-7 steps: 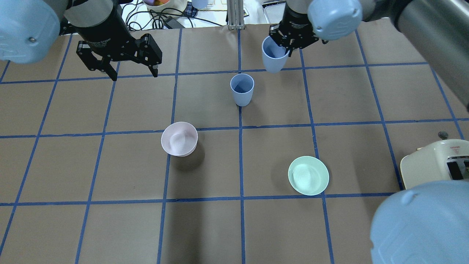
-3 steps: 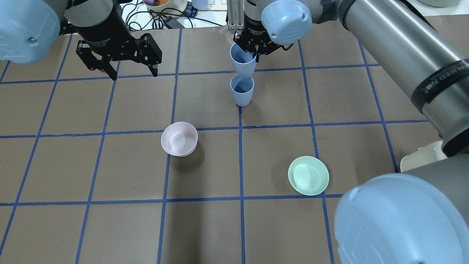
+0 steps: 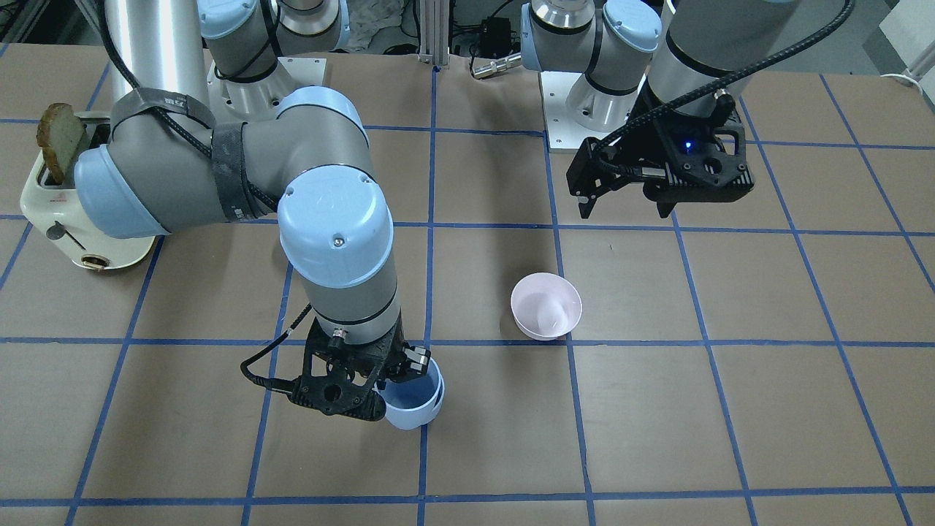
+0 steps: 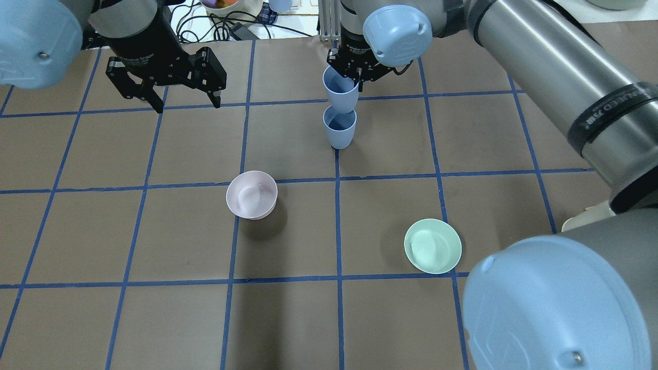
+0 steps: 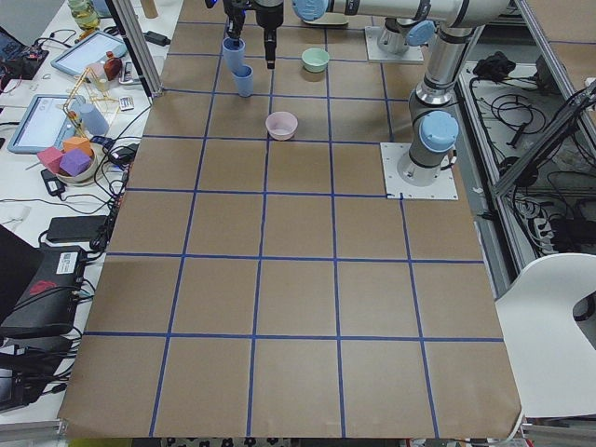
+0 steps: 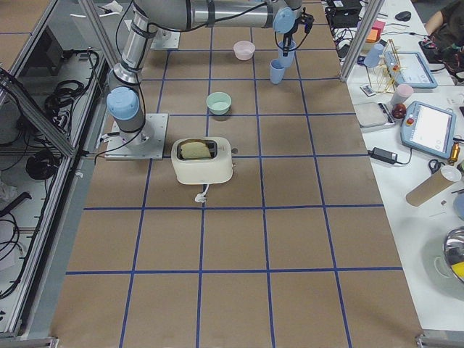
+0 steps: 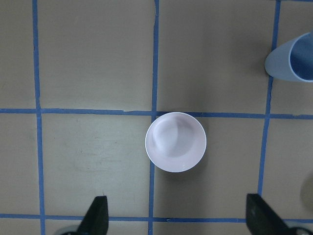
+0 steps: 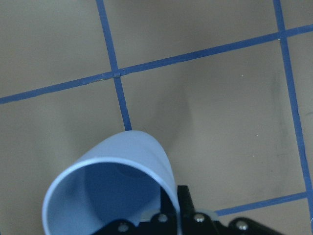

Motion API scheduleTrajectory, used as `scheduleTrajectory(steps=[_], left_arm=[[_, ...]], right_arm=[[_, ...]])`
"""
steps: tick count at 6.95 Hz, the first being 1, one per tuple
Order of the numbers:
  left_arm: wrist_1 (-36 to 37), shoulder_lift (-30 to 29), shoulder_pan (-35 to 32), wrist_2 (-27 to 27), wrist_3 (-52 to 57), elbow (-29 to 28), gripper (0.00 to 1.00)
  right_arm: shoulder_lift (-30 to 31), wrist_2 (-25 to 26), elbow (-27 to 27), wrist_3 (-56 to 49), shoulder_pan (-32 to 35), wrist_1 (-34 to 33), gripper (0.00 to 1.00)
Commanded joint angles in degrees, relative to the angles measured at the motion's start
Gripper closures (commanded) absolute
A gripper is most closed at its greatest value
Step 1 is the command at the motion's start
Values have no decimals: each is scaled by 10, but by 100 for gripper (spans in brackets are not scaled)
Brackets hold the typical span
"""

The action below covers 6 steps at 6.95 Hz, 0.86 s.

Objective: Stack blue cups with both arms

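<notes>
One blue cup (image 4: 339, 128) stands upright on the table near the far centre. My right gripper (image 4: 355, 76) is shut on the rim of the second blue cup (image 4: 340, 88) and holds it just above the standing one, its base at that cup's rim. I cannot tell whether they touch. The held cup fills the lower left of the right wrist view (image 8: 112, 196). In the front view my right gripper (image 3: 393, 374) holds the cup (image 3: 415, 400), which hides the standing one. My left gripper (image 4: 188, 104) is open and empty, hovering at the far left, and also shows in the front view (image 3: 625, 212).
A pale pink bowl (image 4: 251, 195) sits left of centre, under my left wrist camera (image 7: 175, 142). A mint-green bowl (image 4: 433, 245) sits right of centre. A cream toaster (image 3: 66, 197) with toast stands at the right side, behind my right arm.
My right arm has carried the held blue cup leftward to directly over the standing cup. The left gripper has not moved.
</notes>
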State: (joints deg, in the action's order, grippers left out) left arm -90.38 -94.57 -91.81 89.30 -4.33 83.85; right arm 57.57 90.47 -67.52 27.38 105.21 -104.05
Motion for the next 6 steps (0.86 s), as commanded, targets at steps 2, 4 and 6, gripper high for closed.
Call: scheduleTrajectory(steps=[2,4,6], left_arm=[[1,0,1,-1,-1,-1,0],[1,0,1,-1,-1,-1,0],[1,0,1,0,-1,-1,0]], right_arm=[[-2,1,1,0,4,15,100],[-2,-1,-2,-1,4,31,100],[-6,-7,-5,-8,4,32,94]])
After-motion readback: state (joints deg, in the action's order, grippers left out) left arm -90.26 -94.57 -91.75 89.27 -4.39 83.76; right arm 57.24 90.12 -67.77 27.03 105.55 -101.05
